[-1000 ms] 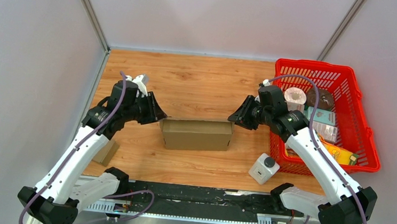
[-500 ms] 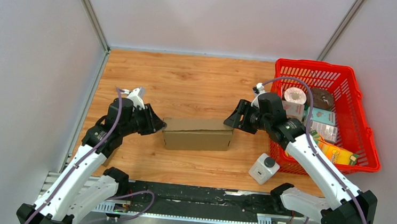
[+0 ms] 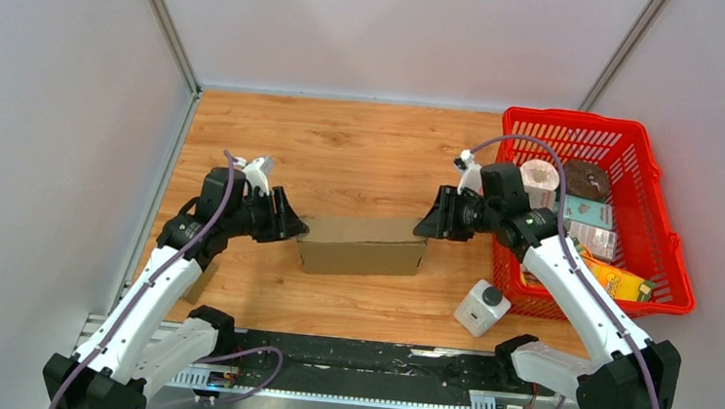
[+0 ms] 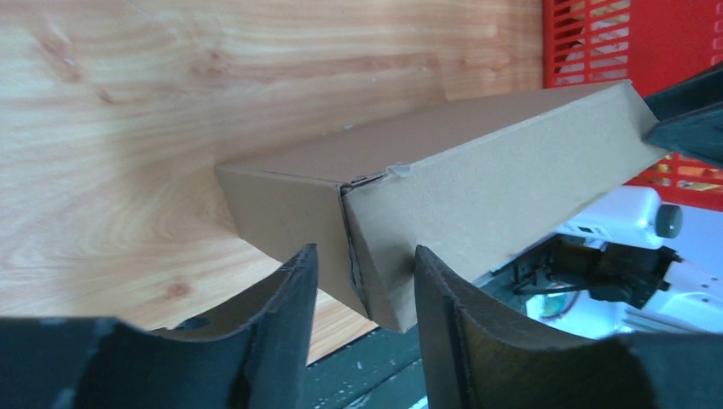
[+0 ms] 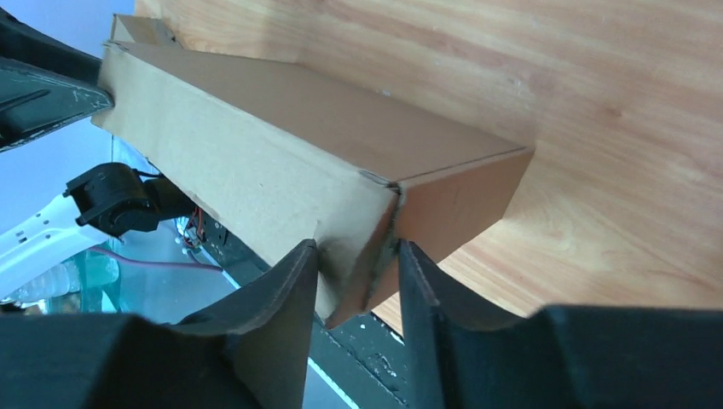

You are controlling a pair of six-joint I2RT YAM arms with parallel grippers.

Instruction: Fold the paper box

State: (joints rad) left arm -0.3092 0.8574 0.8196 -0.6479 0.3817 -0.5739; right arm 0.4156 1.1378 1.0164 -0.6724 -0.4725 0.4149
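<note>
The brown paper box (image 3: 360, 245) lies closed on the wooden table, long side across. My left gripper (image 3: 290, 226) is at its left end. In the left wrist view the gripper (image 4: 362, 285) is open and straddles the box's (image 4: 477, 170) near left corner. One finger touches the long face, and a gap shows beside the other. My right gripper (image 3: 429, 225) is at the right end. In the right wrist view the gripper (image 5: 358, 281) is open and straddles the box's (image 5: 256, 153) near right corner.
A red basket (image 3: 672, 258) full of packets stands at the right, close behind my right arm. A small white bottle with a black cap (image 3: 480, 308) stands near the front edge. A small cardboard piece (image 3: 198, 280) lies under my left arm.
Both grippers have moved down and in onto the box's two ends. The box's top edge has shifted slightly, and the box stays in the same place.
</note>
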